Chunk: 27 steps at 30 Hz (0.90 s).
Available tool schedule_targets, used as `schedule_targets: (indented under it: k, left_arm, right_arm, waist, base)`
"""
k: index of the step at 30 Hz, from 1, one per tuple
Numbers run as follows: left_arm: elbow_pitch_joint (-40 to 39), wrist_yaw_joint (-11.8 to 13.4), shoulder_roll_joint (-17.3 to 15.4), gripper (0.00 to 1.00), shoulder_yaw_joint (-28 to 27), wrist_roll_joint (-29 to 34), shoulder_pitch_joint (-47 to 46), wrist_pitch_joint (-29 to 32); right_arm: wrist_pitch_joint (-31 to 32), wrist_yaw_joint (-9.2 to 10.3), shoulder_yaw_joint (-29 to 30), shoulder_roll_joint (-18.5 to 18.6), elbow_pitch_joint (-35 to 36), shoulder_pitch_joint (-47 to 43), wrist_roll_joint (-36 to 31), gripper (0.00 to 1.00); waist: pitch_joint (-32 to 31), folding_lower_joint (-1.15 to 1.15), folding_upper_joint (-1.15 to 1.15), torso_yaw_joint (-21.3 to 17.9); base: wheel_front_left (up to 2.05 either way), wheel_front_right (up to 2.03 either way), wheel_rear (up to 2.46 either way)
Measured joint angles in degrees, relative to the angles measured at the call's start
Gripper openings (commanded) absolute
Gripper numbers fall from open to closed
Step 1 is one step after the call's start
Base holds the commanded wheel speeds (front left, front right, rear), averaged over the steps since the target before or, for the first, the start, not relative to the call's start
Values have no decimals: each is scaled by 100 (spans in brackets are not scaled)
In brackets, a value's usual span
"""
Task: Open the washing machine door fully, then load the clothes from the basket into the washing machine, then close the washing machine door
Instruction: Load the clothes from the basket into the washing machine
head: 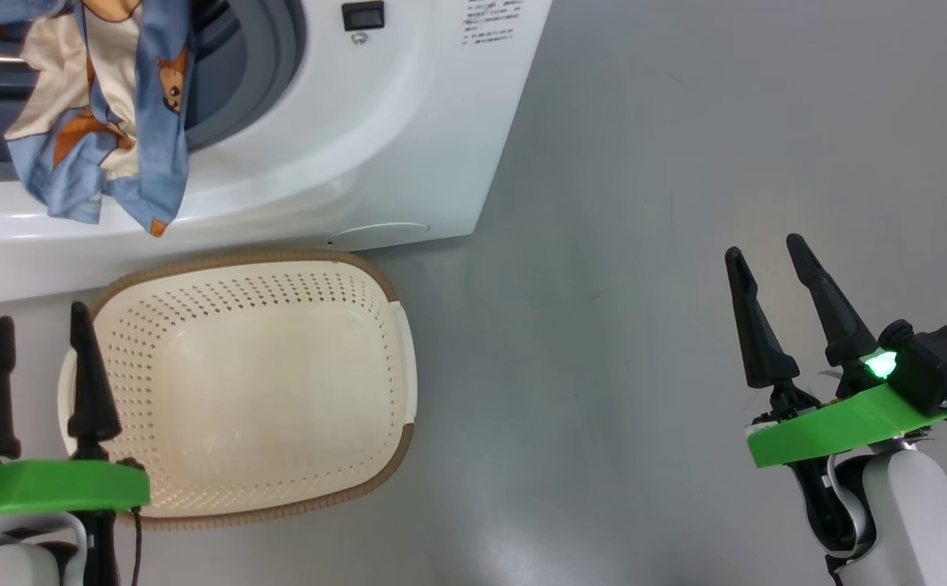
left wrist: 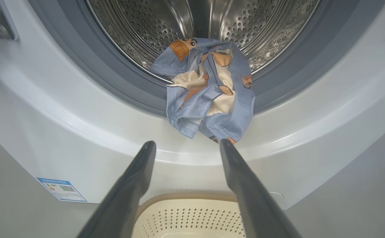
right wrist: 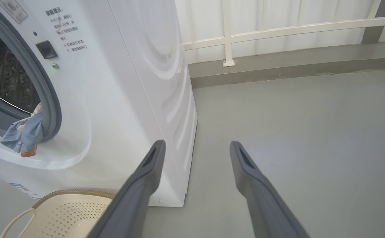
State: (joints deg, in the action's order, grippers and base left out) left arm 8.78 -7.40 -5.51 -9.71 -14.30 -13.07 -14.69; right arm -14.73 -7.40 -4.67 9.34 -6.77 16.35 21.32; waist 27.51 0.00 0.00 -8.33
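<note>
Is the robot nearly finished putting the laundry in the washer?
Over halfway. Done: the basket is empty and the clothes sit in the open mouth of the washing machine. In hand: nothing; the left tool and right tool are both open and empty. Left: part of the clothes hangs out over the grey gasket, so it probably needs pushing into the drum, then shutting the machine.

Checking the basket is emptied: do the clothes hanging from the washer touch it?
Apart. Left wrist view: the clothes end above the basket, with white washing machine front between.
</note>
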Motion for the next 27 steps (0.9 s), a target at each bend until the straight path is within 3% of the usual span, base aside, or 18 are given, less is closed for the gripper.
schedule_targets:
  k: [17, 27]
  left_arm:
    - [-55, 0, 55, 100, -2, 3, 19, 0]
    - [390, 0, -33, 100, 118, -147, -285, 0]
  right_arm:
    - [1, 0, 7, -19, 7, 1, -1, 100]
    - [1, 0, 14, -63, 25, 4, -1, 100]
  waist:
    - [32, 0, 0, -22]
    - [154, 0, 0, -49]
  base:
    - [0, 0, 0]
    - [0, 0, 0]
